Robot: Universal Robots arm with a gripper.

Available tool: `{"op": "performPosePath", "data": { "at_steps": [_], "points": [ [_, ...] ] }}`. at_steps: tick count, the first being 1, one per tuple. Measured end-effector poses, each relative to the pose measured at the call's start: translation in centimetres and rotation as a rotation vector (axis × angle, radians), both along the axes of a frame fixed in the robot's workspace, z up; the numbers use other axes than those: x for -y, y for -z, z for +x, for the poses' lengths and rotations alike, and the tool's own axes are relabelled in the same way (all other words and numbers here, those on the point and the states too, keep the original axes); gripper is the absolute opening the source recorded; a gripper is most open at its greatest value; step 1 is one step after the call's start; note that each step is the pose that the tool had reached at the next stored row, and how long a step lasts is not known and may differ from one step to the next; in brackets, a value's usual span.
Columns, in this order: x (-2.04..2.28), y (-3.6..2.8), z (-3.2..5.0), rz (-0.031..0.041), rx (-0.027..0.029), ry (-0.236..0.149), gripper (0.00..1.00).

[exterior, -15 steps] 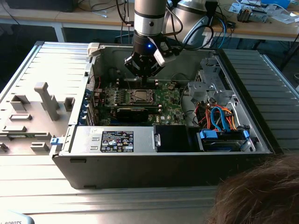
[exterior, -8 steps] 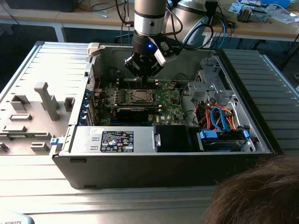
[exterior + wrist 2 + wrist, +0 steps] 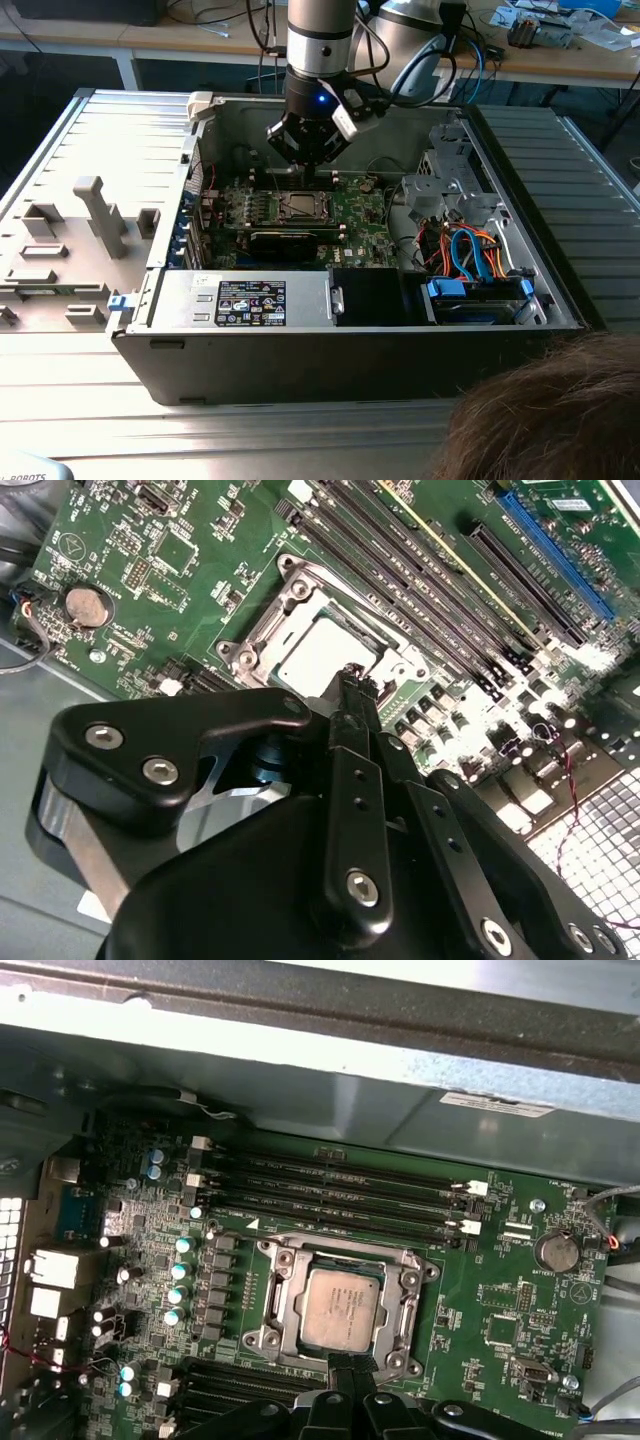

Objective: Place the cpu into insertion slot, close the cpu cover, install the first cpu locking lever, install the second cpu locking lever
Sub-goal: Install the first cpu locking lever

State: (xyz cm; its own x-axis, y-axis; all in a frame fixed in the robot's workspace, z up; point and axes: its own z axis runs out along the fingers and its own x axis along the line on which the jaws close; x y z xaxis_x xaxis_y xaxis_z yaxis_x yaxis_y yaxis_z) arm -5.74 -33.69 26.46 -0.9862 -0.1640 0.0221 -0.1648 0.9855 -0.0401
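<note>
The cpu (image 3: 341, 1309) lies flat in the insertion slot (image 3: 262, 1336), its pale matte metal top showing through the cpu cover (image 3: 393, 1300) — thin stamped steel, apparently down. The gripper (image 3: 350, 1363), fingers drawn together on nothing visible, sits at the slot's rim, at its twelve o'clock in the exterior view. The chip is likely light, rigid and fragile — best held by its edges.

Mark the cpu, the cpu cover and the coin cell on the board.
cpu (image 3: 340, 1310): first wrist view, centre of its pale metal top.
cpu cover (image 3: 283, 1300): first wrist view, a side rail of the silvery frame.
coin cell (image 3: 556, 1252): first wrist view, middle of its round face.
</note>
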Motion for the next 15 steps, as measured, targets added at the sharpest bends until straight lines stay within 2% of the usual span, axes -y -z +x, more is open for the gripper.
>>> {"op": "performPosePath", "data": {
  "at_steps": [15],
  "points": [
    [0.00, 0.00, 0.00, 0.0000, 0.0000, -0.048, 0.11]
  ]
}}
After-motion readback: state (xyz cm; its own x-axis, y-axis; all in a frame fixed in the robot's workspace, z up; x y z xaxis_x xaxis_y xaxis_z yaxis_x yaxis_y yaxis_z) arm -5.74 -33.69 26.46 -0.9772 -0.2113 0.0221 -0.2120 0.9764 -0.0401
